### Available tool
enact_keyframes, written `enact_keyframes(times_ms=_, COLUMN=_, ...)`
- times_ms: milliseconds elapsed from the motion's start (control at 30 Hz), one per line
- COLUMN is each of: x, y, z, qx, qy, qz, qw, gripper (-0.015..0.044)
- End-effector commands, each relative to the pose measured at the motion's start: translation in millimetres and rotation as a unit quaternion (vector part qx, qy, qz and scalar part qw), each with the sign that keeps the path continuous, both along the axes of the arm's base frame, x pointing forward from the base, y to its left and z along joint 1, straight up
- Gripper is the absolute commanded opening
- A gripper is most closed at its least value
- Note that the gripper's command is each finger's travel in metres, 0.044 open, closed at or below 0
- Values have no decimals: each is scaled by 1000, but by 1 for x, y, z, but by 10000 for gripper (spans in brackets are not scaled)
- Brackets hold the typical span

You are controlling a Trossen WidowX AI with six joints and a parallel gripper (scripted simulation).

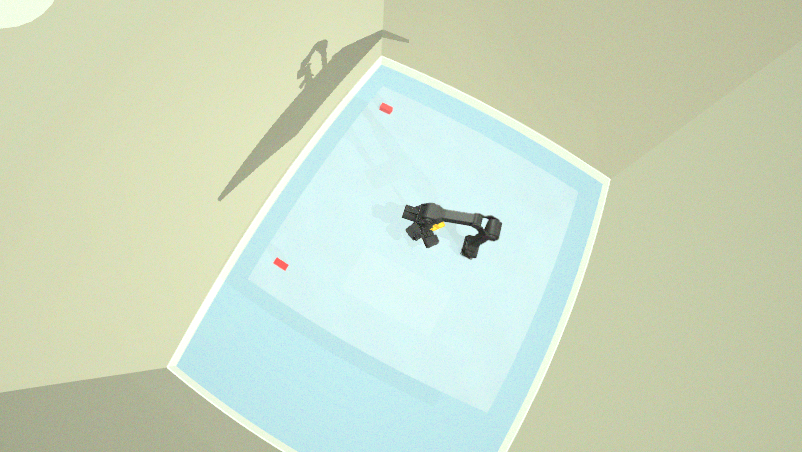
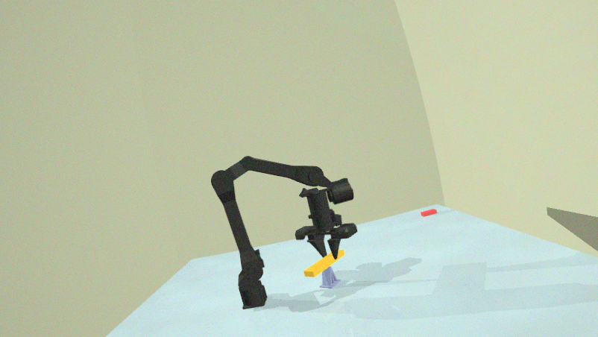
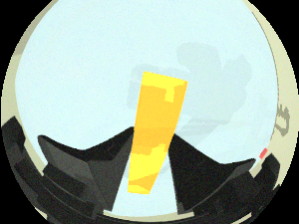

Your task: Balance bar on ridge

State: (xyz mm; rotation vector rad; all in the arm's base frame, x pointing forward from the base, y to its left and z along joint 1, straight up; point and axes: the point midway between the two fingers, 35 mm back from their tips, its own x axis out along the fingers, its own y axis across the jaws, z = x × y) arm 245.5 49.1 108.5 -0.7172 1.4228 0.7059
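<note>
The yellow bar (image 1: 438,226) (image 2: 317,268) (image 3: 160,106) is held between the fingertips of my gripper (image 2: 330,256) (image 3: 151,133), which is shut on it. In the exterior view the bar lies slantwise in the picture, clear of the table, its nearer end to the lower left. The lavender ridge (image 2: 329,279) stands on the table right below the bar, and the bar covers its top. I cannot tell whether the bar touches the ridge. The ridge is hidden in the wrist view and in the top view.
A red block (image 1: 385,108) (image 2: 429,212) lies near the table's far corner. Another red block (image 1: 280,263) lies near the table's left side in the top view. The arm's base (image 1: 470,248) (image 2: 253,294) stands to the left of the ridge in the exterior view.
</note>
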Motion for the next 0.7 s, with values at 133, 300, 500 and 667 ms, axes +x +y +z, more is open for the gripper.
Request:
enact_keyframes(times_ms=133, x=0, y=0, z=0, qx=0, qy=0, qz=0, qw=1000, gripper=0)
enact_keyframes(times_ms=300, x=0, y=0, z=0, qx=0, qy=0, qz=0, qw=1000, gripper=105)
enact_keyframes(times_ms=500, x=0, y=0, z=0, qx=0, qy=0, qz=0, qw=1000, gripper=167)
enact_keyframes(times_ms=667, x=0, y=0, z=0, qx=0, qy=0, qz=0, qw=1000, gripper=167)
